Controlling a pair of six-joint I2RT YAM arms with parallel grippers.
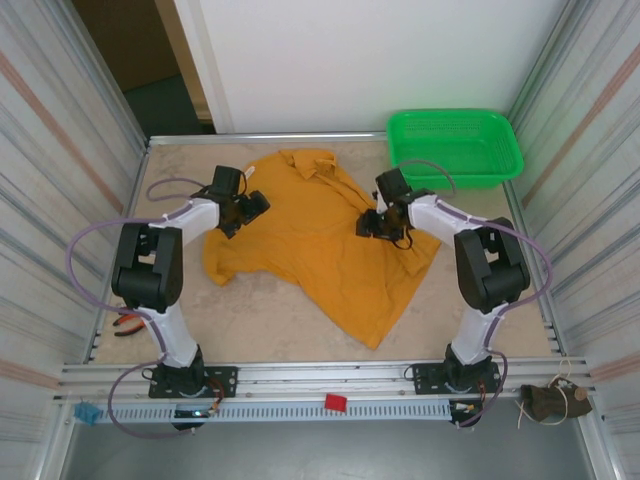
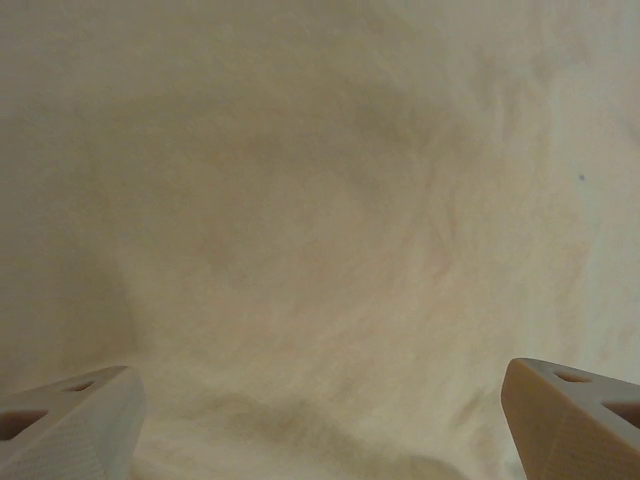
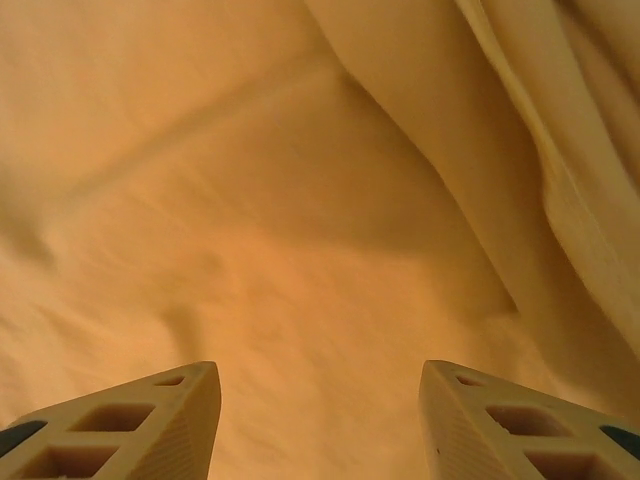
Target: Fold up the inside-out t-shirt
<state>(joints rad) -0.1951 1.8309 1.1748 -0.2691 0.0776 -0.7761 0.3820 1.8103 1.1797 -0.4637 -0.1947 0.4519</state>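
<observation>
You're looking at a pale, scuffed desk [image 1: 270, 320] boxed in on three sides.
Behind the desk stands a plain white wall [image 1: 370, 60], with a dim doorway [image 1: 150, 80] beside it; ribbed metal panels [image 1: 60, 150] flank the desk, and grey floor [image 1: 330, 450] lies in front.

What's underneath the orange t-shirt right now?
The t-shirt lies rumpled on the tan table, which shows bare around its edges. Anything directly beneath the cloth is covered and cannot be seen.

- A green plastic basket [image 1: 455, 150] sits at the counter's [image 1: 290, 320] far right corner.
- A small red block [image 1: 335, 402] lies on the front rail [image 1: 300, 375].
- A blue piece [image 1: 88, 411] sits at its left end.
</observation>
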